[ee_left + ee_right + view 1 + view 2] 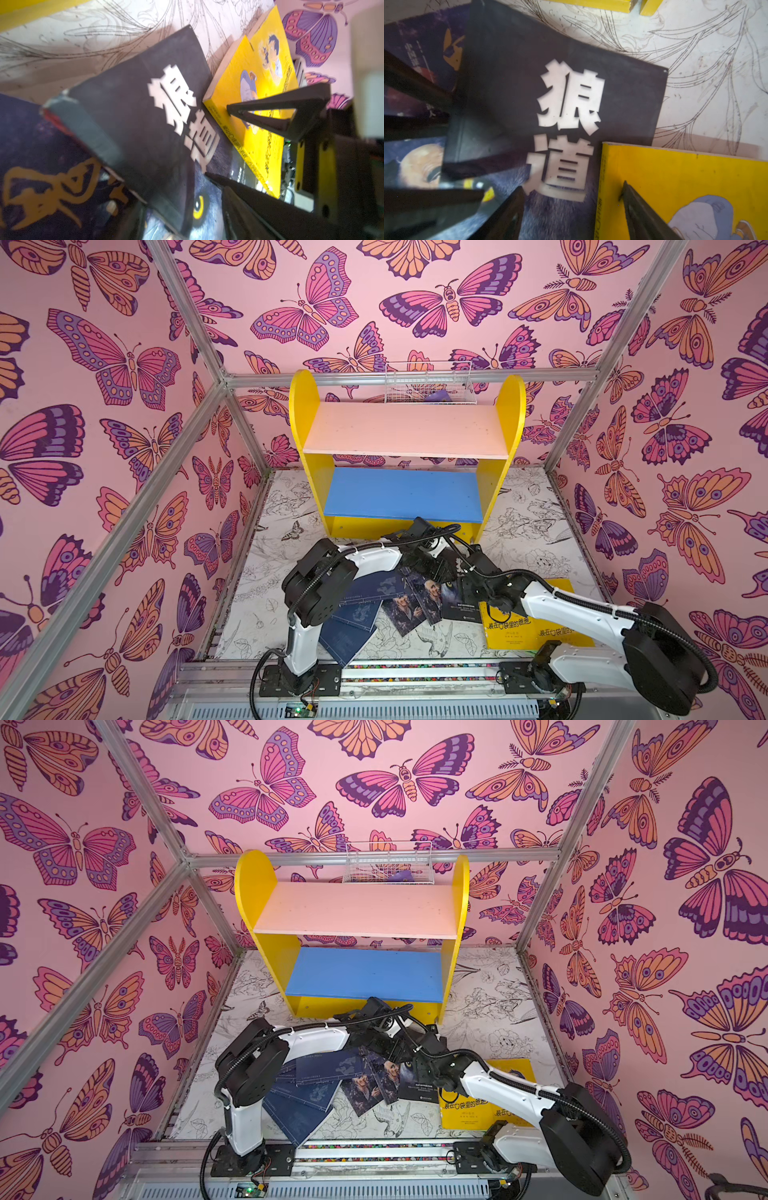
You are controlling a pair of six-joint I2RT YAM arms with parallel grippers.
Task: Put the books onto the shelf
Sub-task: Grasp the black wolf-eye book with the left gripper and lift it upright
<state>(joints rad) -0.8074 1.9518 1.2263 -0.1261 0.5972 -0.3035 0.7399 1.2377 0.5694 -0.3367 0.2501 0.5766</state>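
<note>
The shelf (407, 429) is at the back of the desk (536, 526): yellow side panels, pink board above blue board. Behind the shelf's top, toward its right panel: white wire basket (430, 385), something dark purple inside, can't tell what.

Every book in view lies on the desk in front of the shelf.
- In front of the shelf's left panel: navy books (353, 624), fanned out, partly under the left arm (365, 560).
- In front of the shelf's middle: portrait books (409, 608), overlapping the navy ones.
- In front of its right panel: yellow books (505, 635), with the right arm (565, 614) lying across them.
- Nearest the shelf's base, between the portrait and yellow piles: wolf book (508, 72), black cover, big white characters. A yellow cover meets its side, touching or overlapping, can't tell which.

The left fingers (249, 199) are part-way apart on the wolf book. The gap between them shows the book's spine edge, gripped. The right fingers (639, 209) are spread wide, straddling the wolf/yellow seam, one tip at or just above the yellow cover, holding nothing.

In the way: both wrists crowd the same spot. In both top views the left arm's wrist and cables (374, 1011) cross the front of the shelf's base, mostly hiding the wolf book.
</note>
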